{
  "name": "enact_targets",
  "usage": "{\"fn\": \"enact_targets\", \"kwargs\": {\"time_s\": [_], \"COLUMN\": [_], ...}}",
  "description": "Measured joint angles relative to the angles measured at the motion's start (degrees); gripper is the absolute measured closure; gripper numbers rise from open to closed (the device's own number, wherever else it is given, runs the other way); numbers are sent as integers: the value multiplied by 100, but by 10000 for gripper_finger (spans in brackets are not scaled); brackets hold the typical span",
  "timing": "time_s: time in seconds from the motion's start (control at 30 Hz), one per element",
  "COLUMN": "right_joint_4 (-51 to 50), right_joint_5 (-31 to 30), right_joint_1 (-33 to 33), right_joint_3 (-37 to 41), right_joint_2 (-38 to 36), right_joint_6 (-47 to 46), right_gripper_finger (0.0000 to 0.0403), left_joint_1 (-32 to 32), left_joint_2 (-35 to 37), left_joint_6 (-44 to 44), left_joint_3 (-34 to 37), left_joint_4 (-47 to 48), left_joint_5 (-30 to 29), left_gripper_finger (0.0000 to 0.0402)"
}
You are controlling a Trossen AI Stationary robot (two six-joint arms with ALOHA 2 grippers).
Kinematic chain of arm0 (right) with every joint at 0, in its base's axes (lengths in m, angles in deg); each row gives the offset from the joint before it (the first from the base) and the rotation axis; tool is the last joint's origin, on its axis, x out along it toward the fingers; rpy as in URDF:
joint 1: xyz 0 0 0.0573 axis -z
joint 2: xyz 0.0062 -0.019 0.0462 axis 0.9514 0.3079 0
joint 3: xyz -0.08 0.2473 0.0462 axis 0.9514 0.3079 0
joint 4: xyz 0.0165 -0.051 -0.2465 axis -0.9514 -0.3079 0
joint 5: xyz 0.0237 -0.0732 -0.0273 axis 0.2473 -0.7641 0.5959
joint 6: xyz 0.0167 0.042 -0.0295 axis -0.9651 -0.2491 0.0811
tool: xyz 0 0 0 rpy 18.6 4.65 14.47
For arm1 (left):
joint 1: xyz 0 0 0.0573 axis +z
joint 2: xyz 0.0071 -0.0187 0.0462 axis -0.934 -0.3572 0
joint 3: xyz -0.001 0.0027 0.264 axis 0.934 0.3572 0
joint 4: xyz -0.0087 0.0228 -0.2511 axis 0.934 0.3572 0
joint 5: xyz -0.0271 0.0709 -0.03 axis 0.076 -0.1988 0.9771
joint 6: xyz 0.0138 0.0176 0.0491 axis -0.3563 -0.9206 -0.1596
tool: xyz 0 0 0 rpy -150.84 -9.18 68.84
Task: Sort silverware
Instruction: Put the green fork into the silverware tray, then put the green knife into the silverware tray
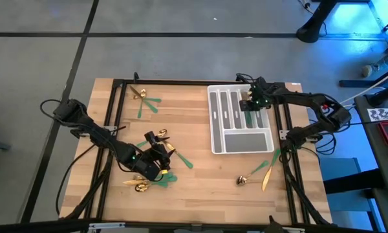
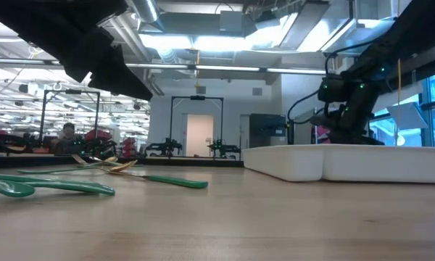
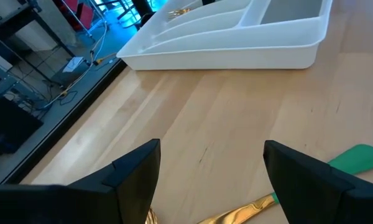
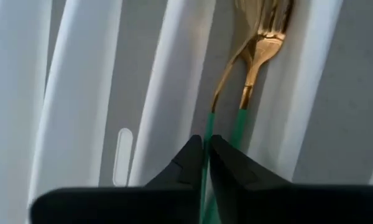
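Observation:
The silverware has gold heads and green handles. Some lies at the far left (image 1: pixel 145 100), some at the near left (image 1: pixel 160 178), and some at the near right (image 1: pixel 262 173). My left gripper (image 3: pixel 211 180) hovers open over the near-left pieces, with a gold and green piece (image 3: pixel 248 208) below the gap between its fingers. My right gripper (image 4: pixel 206 142) points down into a long slot of the grey-white tray (image 1: pixel 239 139) and is shut on a fork's handle. A second fork (image 4: pixel 248 93) lies in that slot right beside it. My right gripper pinches the slim green handle (image 4: pixel 207 127) of a fork between its two fingertips. The fingers come from above, slanting steeply down. The fork's gold head (image 4: pixel 248 12) reaches up the tray's slot next to the other fork's head.
The tray stands at the far right of the wooden table (image 1: pixel 200 188), with long slots and one wide compartment (image 1: pixel 246 141). Black frame rails (image 1: pixel 116 116) run along the table's left and right sides. Bare wood lies between the left pieces and the tray.

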Motion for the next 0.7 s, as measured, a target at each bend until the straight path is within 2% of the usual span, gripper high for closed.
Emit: {"fn": "enact_targets", "kwargs": {"time_s": [0.23, 0.43, 0.57, 0.7], "right_joint_4": [-807, -1599, -1714, -1724], "right_joint_5": [-46, -689, -1188, -1758], "right_joint_1": [-2, -109, -691, -1942], "right_joint_3": [-571, -1279, -1328, -1144], "right_joint_2": [-247, -728, -1251, -1772], "right_joint_6": [416, 689, 865, 758], "right_gripper_finger": [279, 259, 258, 258], "left_joint_1": [2, 2, -9, -13], "left_joint_2": [0, 0, 0, 0], "left_joint_6": [0, 2, 71, 109], "left_joint_3": [0, 0, 0, 0], "left_joint_4": [2, 2, 1, 2], "left_joint_5": [-1, -2, 0, 0], "left_gripper_finger": [128, 128, 128, 128]}}
